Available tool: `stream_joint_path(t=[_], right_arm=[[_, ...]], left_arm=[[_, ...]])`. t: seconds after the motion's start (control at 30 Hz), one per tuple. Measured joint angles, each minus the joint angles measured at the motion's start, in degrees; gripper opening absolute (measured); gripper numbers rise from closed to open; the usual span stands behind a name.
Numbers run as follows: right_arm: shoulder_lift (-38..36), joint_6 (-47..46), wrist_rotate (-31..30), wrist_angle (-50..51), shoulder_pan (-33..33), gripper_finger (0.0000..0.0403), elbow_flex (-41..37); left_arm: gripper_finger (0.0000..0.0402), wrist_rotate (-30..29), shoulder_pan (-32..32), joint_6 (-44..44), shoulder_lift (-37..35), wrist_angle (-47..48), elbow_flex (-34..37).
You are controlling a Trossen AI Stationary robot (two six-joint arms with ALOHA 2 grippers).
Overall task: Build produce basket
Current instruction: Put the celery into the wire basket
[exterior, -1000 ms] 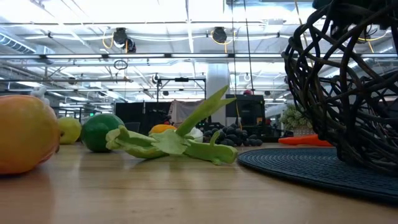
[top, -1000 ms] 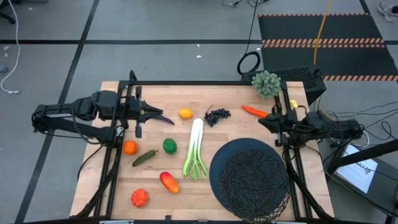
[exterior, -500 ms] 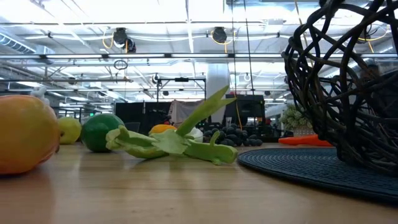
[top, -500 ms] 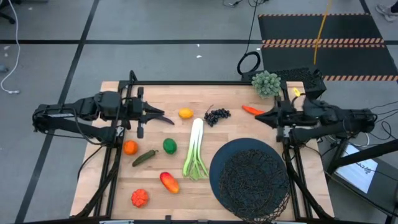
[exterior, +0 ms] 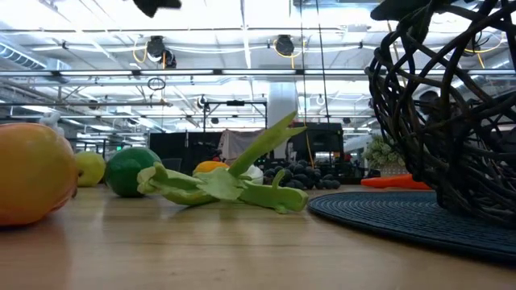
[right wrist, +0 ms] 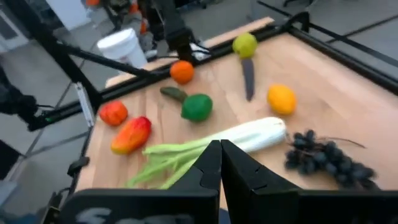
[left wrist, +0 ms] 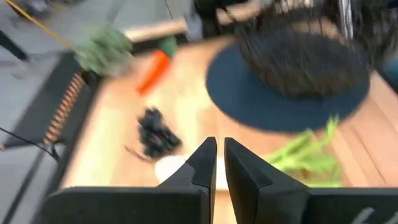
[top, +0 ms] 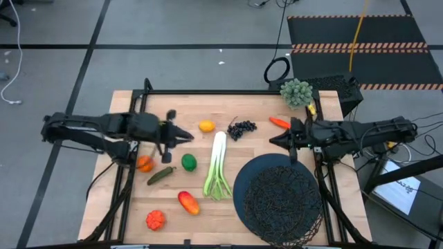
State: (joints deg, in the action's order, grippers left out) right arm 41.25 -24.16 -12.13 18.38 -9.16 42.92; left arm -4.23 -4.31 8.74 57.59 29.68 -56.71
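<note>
Nothing is loaded: the basket (top: 278, 204) sits empty, with celery (top: 217, 166), grapes (top: 241, 128) and other produce scattered on the surface. Both left gripper (top: 187, 137) and right gripper (top: 274, 140) hover with jaws together, holding nothing.

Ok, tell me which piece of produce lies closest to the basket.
The celery stalk: its leafy end lies just beside the basket's dark round mat, while the grapes, lime and mango sit farther off.

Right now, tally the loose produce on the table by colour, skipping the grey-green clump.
Green: 3 (celery, lime, pickle)
Yellow: 2 (lemon, yellow-green fruit)
Orange or red: 4 (orange, carrot, mango, lumpy fruit)
Dark purple: 2 (grapes, eggplant)
Total: 11
</note>
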Motion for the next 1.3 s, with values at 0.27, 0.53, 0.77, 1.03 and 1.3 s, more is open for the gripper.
stream_joint_path(t=[0.27, 0.53, 0.77, 1.03, 1.3], right_arm=[[3.21, 2.24, -0.1, -13.65, -2.69, 0.0, -7.74], [4.24, -3.77, -2.62, -13.89, -5.31, 0.0, -11.13], [4.88, -5.18, -7.48, -13.89, -7.19, 0.0, -12.24], [6.77, -5.18, -7.59, -14.89, -7.2, 0.0, -12.24], [8.4, -1.85, -7.55, -18.41, -7.2, 0.0, -12.24]], left_arm=[[0.0103, 2.18, -3.5, 1.75, 11.93, 1.6, 0.07], [0.0147, 1.1, -6.0, 10.17, 20.35, -3.27, -0.01], [0.015, 1.11, -7.41, 19.61, 29.27, -3.97, -2.87], [0.015, -3.05, -8.64, 35.89, 39.35, -3.86, -4.61], [0.015, -8.94, -10.83, 52.75, 45.19, -5.0, -4.63]])
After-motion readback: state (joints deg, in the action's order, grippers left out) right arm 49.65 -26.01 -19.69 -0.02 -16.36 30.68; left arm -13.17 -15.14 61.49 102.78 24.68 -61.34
